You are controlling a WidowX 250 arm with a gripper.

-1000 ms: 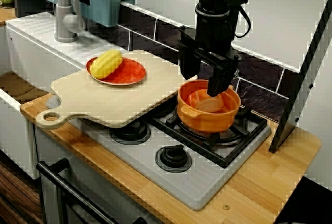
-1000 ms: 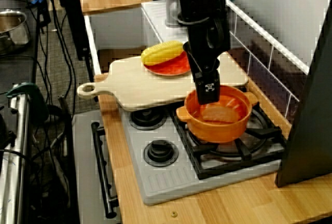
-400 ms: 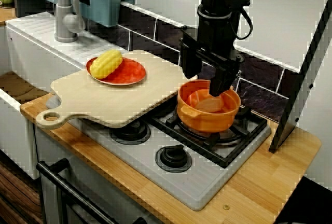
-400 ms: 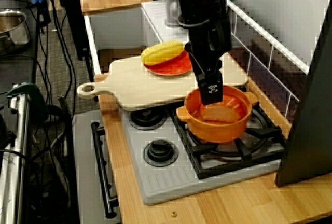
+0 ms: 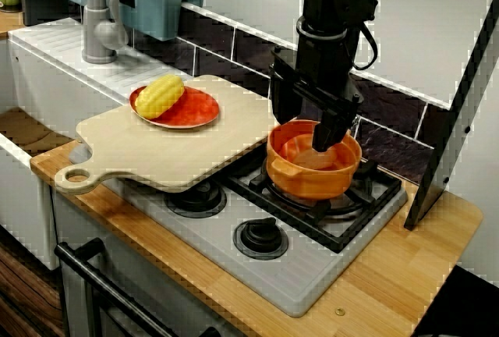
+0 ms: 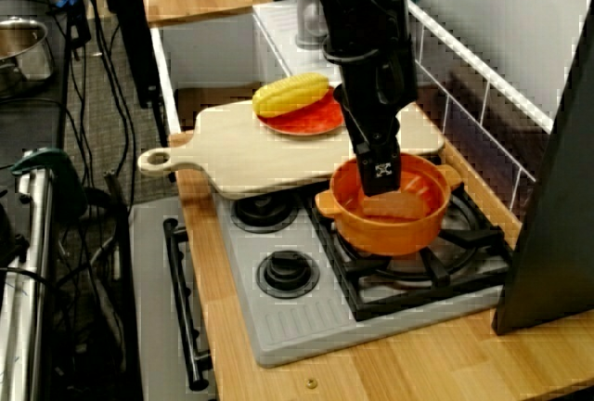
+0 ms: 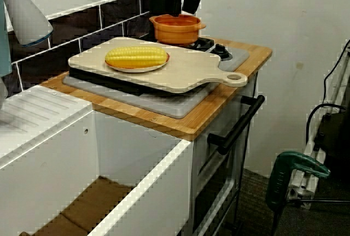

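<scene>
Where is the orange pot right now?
In the front view, the orange pot sits on the stove's black grate, right of the cutting board, directly beneath the pincer.

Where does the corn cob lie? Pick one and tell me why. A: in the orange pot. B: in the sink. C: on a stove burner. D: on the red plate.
D: the corn cob lies on the red plate, which sits on the wooden cutting board, apart from the orange pot.

We see a black gripper (image 5: pixel 306 125), jaws apart, over an orange pot (image 5: pixel 312 177) right of centre, yellow corn (image 5: pixel 160 96) on a red plate (image 5: pixel 201 109) upper left.
</scene>
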